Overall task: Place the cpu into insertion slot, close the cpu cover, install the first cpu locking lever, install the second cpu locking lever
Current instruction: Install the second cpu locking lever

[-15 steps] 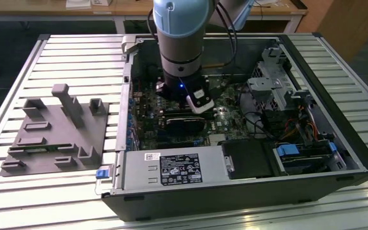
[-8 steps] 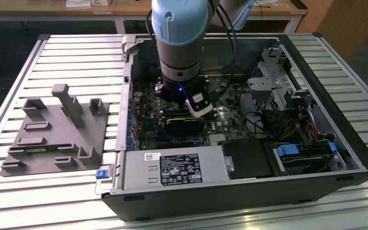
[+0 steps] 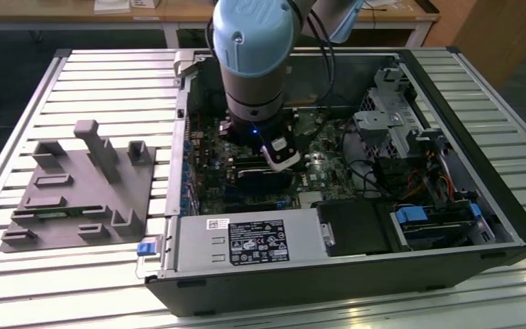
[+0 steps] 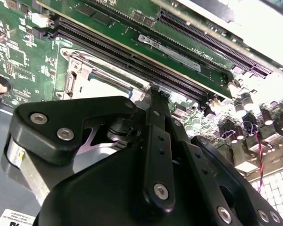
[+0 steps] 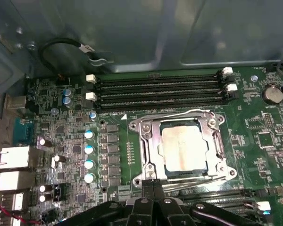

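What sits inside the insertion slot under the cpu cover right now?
In the first wrist view the cpu lies in the insertion slot, its pale top showing through the window of the cpu cover. The cover's frame hides its edges, and the contacts below cannot be seen.

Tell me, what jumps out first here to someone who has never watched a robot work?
The big pale-blue robot arm reaching down into an open computer case on a slatted metal table in the exterior view. In the first wrist view, the cpu sits in the insertion slot with the silver cpu cover closed around it on the green motherboard. The black tool hangs right at the socket's edge, fingers pressed together.
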`<action>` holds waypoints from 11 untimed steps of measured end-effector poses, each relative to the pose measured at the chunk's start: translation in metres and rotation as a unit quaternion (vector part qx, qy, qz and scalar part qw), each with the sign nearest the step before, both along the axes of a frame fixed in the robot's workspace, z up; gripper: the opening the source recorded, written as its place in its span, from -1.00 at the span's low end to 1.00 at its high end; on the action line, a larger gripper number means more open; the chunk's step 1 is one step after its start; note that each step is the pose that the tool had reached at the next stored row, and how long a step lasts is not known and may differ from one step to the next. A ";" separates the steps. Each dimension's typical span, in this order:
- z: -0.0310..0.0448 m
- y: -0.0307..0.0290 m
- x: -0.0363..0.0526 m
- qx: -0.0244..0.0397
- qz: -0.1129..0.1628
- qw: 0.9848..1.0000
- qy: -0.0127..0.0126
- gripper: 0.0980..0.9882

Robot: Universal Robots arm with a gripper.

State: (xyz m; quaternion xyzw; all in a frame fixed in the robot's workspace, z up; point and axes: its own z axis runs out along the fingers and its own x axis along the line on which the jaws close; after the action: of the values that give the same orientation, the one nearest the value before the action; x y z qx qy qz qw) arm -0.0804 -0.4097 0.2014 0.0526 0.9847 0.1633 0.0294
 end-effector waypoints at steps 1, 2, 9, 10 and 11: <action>-0.0007 -0.0001 -0.0004 0.002 0.000 1.000 0.000 -0.98; -0.0014 -0.0004 -0.0008 0.005 0.000 1.000 0.000 -0.98; -0.0074 -0.0038 -0.0046 0.020 0.001 1.000 0.000 -0.98; -0.0082 -0.0041 -0.0051 0.021 0.001 1.000 0.000 -0.98; -0.0090 -0.0044 -0.0054 0.023 0.001 1.000 0.000 -0.98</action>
State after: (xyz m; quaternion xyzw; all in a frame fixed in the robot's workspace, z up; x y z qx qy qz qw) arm -0.0859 -0.4140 0.1924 0.0521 0.9808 0.1856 0.0280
